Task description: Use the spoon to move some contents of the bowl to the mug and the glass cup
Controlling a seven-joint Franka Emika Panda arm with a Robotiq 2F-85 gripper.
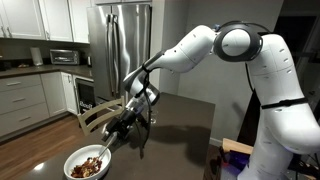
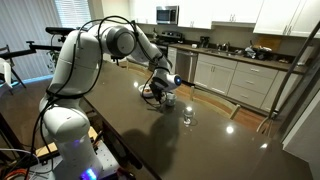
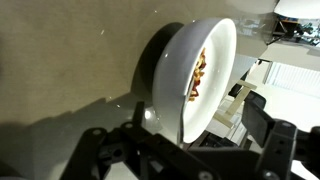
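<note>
The white bowl [image 1: 88,163] stands near the table's front edge with brown and reddish contents [image 1: 89,166] in it. It fills the wrist view [image 3: 180,90], contents [image 3: 200,75] showing over the rim. The thin spoon [image 1: 108,146] leans in the bowl, its handle rising toward my gripper [image 1: 124,126]. The gripper hangs just above and beside the bowl, its fingers wide apart [image 3: 180,140] with the spoon's handle between them. In an exterior view a small white mug [image 2: 171,98] sits by the gripper [image 2: 160,90], and the glass cup [image 2: 187,116] stands a little farther along the table.
The dark glossy table [image 2: 200,140] runs on past the glass cup. A wooden chair [image 1: 92,118] stands at the table's side behind the bowl. Kitchen counters and a steel fridge [image 1: 120,45] are farther back.
</note>
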